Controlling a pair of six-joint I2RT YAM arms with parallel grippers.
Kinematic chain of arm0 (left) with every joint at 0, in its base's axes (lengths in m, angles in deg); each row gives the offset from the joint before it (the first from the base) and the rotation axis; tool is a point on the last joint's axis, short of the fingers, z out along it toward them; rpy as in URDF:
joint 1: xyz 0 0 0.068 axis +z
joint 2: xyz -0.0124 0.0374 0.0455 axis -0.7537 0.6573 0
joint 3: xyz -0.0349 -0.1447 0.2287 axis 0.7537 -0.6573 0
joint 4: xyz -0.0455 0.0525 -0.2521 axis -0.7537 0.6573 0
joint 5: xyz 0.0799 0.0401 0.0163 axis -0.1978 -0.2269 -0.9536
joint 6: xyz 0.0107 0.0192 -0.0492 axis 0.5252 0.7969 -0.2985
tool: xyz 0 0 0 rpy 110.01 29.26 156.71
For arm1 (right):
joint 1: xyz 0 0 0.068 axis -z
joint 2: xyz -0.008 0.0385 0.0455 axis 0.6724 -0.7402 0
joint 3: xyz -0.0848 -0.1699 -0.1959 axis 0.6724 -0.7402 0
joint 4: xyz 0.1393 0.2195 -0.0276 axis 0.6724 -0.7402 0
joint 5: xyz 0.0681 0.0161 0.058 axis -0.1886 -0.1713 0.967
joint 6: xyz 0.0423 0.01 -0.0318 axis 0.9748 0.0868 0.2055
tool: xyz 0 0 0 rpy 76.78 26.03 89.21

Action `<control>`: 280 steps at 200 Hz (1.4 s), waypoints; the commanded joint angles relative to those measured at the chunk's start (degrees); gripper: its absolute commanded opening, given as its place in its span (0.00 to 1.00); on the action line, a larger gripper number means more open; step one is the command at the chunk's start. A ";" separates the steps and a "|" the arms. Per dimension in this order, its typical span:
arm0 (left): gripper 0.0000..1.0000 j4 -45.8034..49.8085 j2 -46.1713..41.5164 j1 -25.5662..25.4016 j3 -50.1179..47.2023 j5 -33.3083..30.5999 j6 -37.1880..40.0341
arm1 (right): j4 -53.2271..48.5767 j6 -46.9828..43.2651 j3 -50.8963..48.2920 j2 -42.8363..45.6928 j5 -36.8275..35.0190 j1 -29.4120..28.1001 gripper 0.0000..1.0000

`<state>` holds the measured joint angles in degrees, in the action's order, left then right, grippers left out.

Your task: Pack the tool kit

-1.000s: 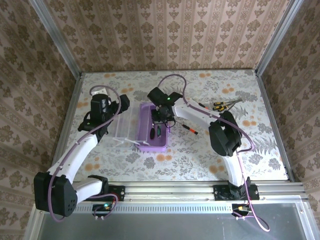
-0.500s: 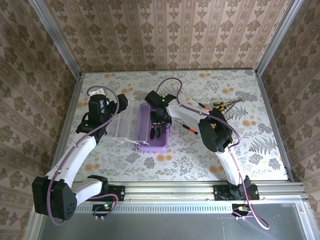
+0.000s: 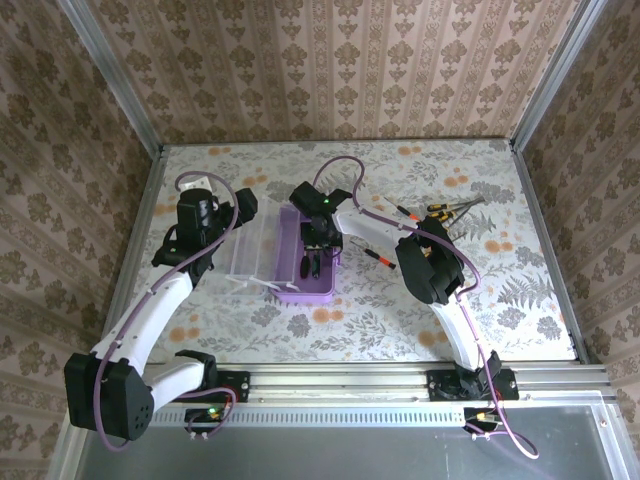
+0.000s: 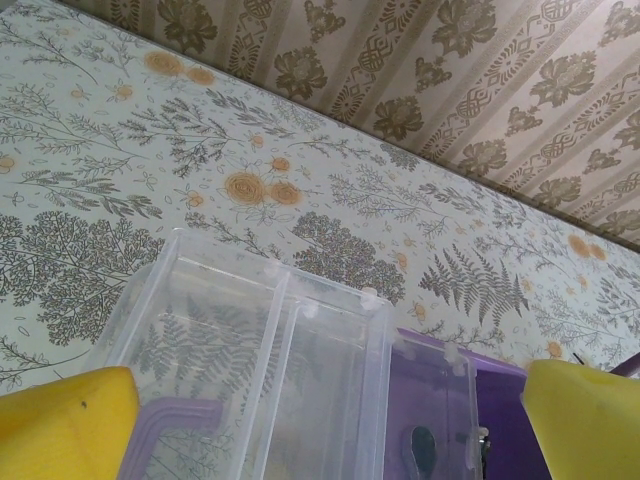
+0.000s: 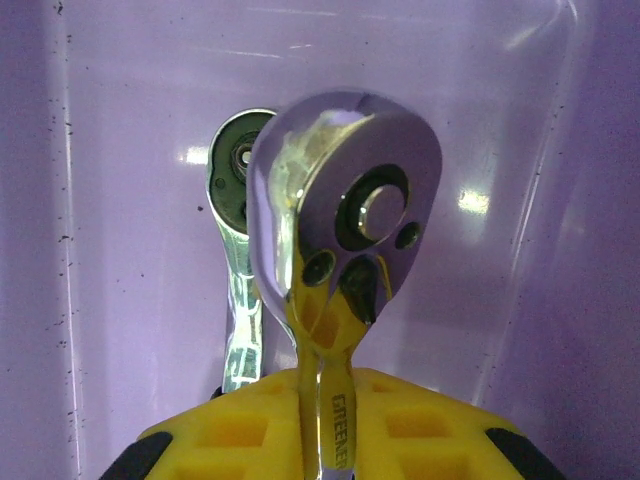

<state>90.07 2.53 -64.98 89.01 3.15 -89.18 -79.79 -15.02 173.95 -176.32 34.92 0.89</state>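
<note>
The purple tool kit box (image 3: 312, 293) sits mid-table with its clear lid (image 3: 250, 250) swung open to the left. My right gripper (image 3: 315, 250) reaches down into the box, shut on the handle of a chrome ratchet wrench (image 5: 345, 200). In the right wrist view the yellow pads (image 5: 230, 440) press on that handle just above the purple floor (image 5: 120, 260). A second ratchet (image 5: 235, 190) lies beside it on the floor. My left gripper (image 3: 225, 215) stands open over the lid (image 4: 280, 370), one yellow fingertip (image 4: 70, 425) at each side.
Several screwdrivers (image 3: 445, 210) lie in a heap at the back right of the table. One red and black tool (image 3: 378, 258) lies just right of the box. Patterned walls close in the table on three sides.
My right arm has lowered the ratchet deeper into the purple box. The left gripper shifted slightly and stays open by the lid.
</note>
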 commanded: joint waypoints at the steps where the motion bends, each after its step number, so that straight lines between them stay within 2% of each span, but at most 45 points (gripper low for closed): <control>1: 1.00 -1.35 0.03 0.17 0.44 1.37 0.29 | 0.37 1.30 0.74 2.89 -0.18 0.41 0.19; 40: 1.00 -1.63 0.12 0.15 0.43 2.09 0.38 | -0.10 1.16 1.67 2.91 0.83 0.64 0.23; 56: 1.00 -1.88 0.12 0.18 0.60 2.85 0.97 | 0.17 1.43 1.42 3.07 1.18 0.76 0.29; 79: 1.00 -3.08 -0.12 0.17 0.10 3.93 1.16 | 0.94 1.43 1.04 4.25 2.34 0.85 0.29; 128: 1.00 -4.00 -0.05 0.19 -0.26 4.73 0.96 | 2.42 -0.91 0.90 12.84 3.81 1.54 0.29; 158: 1.00 -4.86 0.03 0.17 -0.35 6.57 0.49 | 3.16 -6.94 -5.10 18.39 1.21 3.66 0.29; 181: 1.00 -8.00 -0.21 -0.24 -1.08 11.13 -1.20 | 2.66 -8.80 -13.45 21.96 1.70 8.68 0.29; 224: 1.00 -15.31 1.17 -4.14 -2.92 18.74 -2.67 | 0.60 -15.34 -25.46 27.01 2.78 16.31 0.32; 250: 1.00 -15.37 2.97 -8.19 -1.87 22.50 -1.34 | -1.47 -18.51 -27.59 27.28 -0.66 16.93 0.38; 280: 1.00 -15.69 2.90 -13.19 -2.26 22.28 0.74 | -2.01 -20.29 -27.82 25.20 -0.13 16.85 0.41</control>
<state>77.06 5.65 -74.84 86.67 22.82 -90.64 -79.75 -31.48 146.28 -151.44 36.10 18.15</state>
